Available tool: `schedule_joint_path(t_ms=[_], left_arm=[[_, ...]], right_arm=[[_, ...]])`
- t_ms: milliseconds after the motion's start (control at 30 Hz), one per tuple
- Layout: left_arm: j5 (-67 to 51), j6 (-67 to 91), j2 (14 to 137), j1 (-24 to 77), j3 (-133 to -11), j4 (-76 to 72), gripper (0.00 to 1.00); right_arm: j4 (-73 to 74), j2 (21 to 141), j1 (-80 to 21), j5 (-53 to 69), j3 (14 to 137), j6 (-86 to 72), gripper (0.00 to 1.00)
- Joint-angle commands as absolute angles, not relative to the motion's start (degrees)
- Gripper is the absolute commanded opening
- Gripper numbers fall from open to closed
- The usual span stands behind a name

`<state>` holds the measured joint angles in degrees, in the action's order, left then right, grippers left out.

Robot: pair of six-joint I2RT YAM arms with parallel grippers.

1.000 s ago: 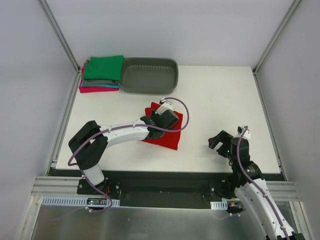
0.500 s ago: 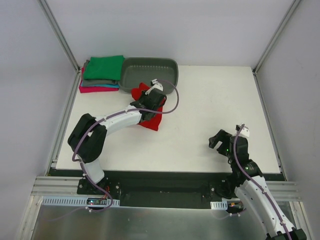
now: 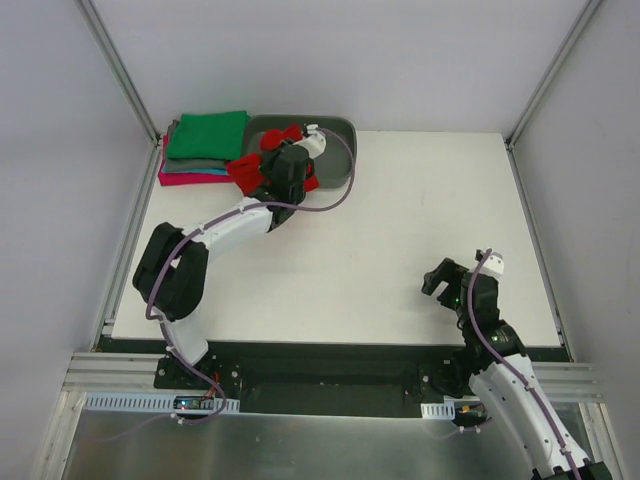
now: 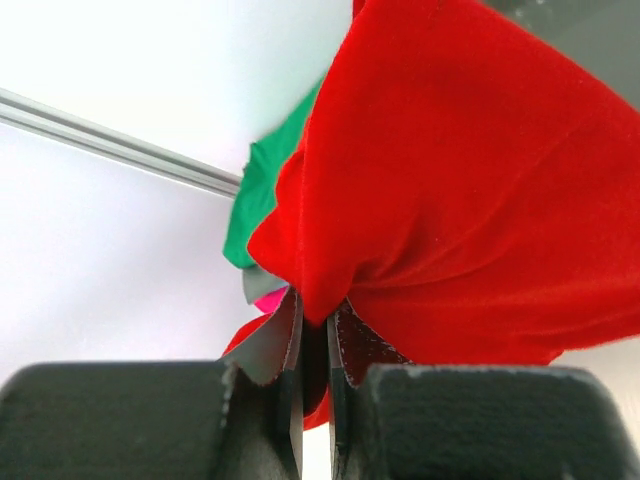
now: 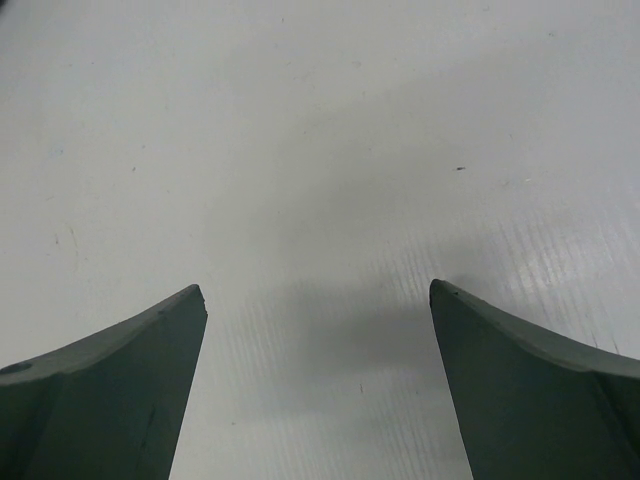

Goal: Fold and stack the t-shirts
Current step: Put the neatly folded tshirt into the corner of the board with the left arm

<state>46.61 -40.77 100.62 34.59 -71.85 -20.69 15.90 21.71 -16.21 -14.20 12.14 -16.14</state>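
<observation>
A bright red t-shirt hangs bunched from my left gripper, which is shut on it just beside the stack at the back left. In the left wrist view the red cloth fills most of the frame and is pinched between the two fingers. The stack of folded t-shirts has a green one on top, with grey, teal and magenta layers beneath. My right gripper hovers open over bare table near the front right, with nothing between its fingertips.
A grey oval plastic tub stands at the back, right of the stack, partly covered by the left arm and red cloth. White table spreads between the arms. Frame posts rise at both back corners.
My left gripper has carried the red t-shirt from the middle of the table back and to the left, up to the stack and tub. The right arm has barely moved.
</observation>
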Motion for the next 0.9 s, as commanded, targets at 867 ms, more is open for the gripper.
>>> schedule_joint_path(t_ms=[867], left_arm=[[41.49, -30.06, 124.54, 18.46, -126.47, 3.34, 0.00]], right_arm=[[14.06, 22.67, -15.82, -23.20, 12.48, -17.84, 0.96]])
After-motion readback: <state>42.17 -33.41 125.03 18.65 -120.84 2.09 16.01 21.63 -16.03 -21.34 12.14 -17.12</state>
